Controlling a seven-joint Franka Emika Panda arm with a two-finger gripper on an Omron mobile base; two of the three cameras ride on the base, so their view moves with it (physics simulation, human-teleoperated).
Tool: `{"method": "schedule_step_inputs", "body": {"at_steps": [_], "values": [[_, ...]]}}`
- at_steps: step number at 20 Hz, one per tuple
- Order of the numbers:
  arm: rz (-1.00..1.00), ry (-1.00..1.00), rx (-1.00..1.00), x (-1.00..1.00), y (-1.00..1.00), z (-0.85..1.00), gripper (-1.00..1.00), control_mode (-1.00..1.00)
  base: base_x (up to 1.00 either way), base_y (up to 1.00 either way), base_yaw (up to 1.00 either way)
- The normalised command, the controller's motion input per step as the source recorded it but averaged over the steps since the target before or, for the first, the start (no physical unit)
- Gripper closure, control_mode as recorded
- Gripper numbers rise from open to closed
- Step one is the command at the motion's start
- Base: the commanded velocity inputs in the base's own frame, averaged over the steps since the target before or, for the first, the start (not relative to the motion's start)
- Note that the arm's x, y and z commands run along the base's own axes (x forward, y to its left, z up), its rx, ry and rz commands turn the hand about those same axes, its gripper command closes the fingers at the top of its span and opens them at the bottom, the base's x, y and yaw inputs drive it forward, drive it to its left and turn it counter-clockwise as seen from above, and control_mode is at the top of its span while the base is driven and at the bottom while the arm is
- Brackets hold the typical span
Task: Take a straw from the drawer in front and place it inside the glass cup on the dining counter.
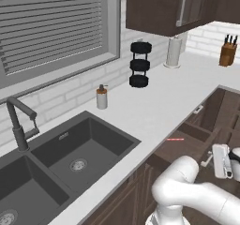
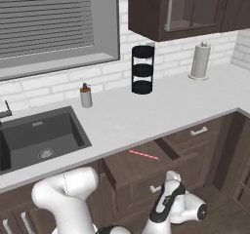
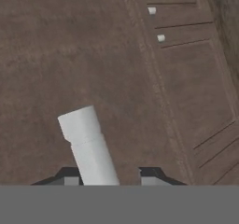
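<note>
The dark brown drawer (image 1: 190, 146) (image 2: 128, 170) under the white countertop stands pulled out. A red-and-white striped straw (image 1: 175, 138) (image 2: 143, 154) lies flat on its floor toward the back. My gripper (image 1: 210, 161) (image 2: 163, 188) (image 3: 109, 178) hangs low in front of the drawer face, at its small silver bar handle (image 3: 88, 146). In the hand view the handle rises between the two fingertips, close to the left one, with a gap on the right side; the jaws stand open. The glass cup and the dining counter are out of view.
On the countertop (image 1: 154, 102) stand a soap dispenser (image 1: 101, 97), a black tiered rack (image 1: 139, 64), a paper towel roll (image 1: 174, 51) and a knife block (image 1: 228, 52). A dark double sink (image 1: 70, 153) lies left. Closed drawers (image 2: 197, 130) sit right of the open one.
</note>
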Motion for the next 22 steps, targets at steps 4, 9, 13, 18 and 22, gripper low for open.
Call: {"method": "schedule_step_inputs", "body": {"at_steps": [4,9,13,18,22], "values": [[0.00,0.08,0.00,-0.23,-0.27,-0.04,-1.00,-1.00,0.00,0.00,0.00],[0.00,0.00,0.00,-0.38,-0.43,0.34,-1.00,-1.00,0.00,0.00,0.00],[-0.01,0.00,0.00,-0.21,-0.31,0.67,-1.00,-1.00,0.00,0.00,0.00],[0.03,0.00,-0.02,0.00,-0.03,0.97,-1.00,-1.00,0.00,0.00,0.00],[0.12,-0.01,-0.10,0.00,0.00,0.92,-1.00,-1.00,0.00,0.00,0.00]]}}
